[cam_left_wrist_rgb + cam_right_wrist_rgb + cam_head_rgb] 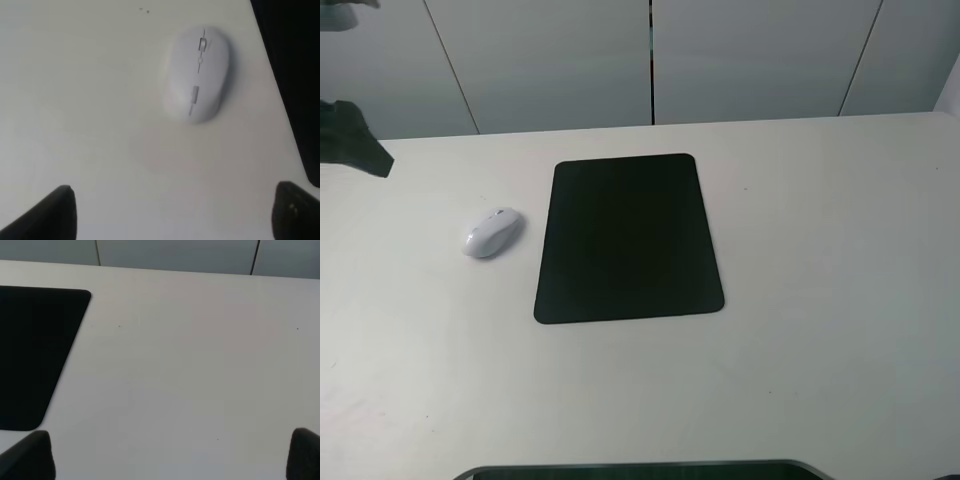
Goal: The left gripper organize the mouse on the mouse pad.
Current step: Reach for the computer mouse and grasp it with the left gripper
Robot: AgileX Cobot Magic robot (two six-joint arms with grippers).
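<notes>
Exterior high shows a dark part of the left arm [355, 140] at the far left edge of the white table [820, 250]. In the left wrist view the left gripper [175, 215] hangs over the tabletop, its 2 fingers [55, 215] spread wide with nothing between them. The mouse [492, 232] lies ahead of them, untouched. It rests slantwise on the table just left of the mouse pad [628, 238], apart from it and not on it. The pad lies flat at the table's middle. Right of the pad, the right gripper [167, 457] also holds its 2 fingers apart, gripping nothing.
</notes>
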